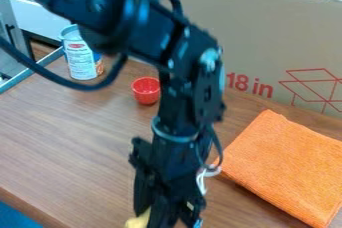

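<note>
Yellow thing (137, 220): at the lower edge of the view, right against the gripper (169, 214) as seen here, just to its left and partly hidden by it; its full shape and whether the two touch cannot be told.
Gripper state: cannot be told whether it is open, closed or gripping the yellow thing.
White curved thing (202, 179): just beside the gripper on the right, between it and the orange cloth, partly hidden behind black parts.
Orange cloth (287, 164): right of the gripper and farther back, laid flat on the tabletop (73, 147), one corner pointing toward the cardboard.
Red cup (146, 91): well behind the gripper and a little left, upright, beside the upper part of the arm (192, 79) in the view.
Can (81, 64): farther back and farther left than the cup, upright, with a pale label and a blue rim; a dark cable (87, 87) loops in front of its lower part.
Arm: black, slanting in from the upper left, then bending down to the gripper.
Cardboard panel (267, 27): behind the gripper, cup and cloth, standing along the back, with red print and line drawing.
</note>
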### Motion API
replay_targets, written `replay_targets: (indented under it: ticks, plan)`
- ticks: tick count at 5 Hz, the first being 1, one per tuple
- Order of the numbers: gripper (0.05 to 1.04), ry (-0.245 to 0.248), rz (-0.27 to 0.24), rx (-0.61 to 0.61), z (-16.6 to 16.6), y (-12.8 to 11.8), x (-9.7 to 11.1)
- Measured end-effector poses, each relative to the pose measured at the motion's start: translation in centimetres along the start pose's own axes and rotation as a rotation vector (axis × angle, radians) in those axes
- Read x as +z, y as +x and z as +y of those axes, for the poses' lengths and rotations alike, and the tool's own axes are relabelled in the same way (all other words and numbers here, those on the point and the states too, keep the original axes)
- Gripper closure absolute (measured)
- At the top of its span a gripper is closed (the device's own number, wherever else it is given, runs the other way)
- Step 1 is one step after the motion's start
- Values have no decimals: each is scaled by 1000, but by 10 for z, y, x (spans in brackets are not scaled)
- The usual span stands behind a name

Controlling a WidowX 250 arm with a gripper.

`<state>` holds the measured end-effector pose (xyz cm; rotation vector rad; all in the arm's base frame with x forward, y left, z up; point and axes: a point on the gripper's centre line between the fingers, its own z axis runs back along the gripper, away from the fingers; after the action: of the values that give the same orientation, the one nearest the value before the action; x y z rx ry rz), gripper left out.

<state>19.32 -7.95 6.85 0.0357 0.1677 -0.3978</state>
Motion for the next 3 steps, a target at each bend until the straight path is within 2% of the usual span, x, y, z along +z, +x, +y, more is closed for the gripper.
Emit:
replay_targets:
  ticks: [1, 2, 3]
  plan:
    - [783, 41, -81, 52, 21, -9, 38]
    - [813, 45, -105, 138, 50, -22, 50]
    - [820, 86, -94, 294, 95, -41, 52]
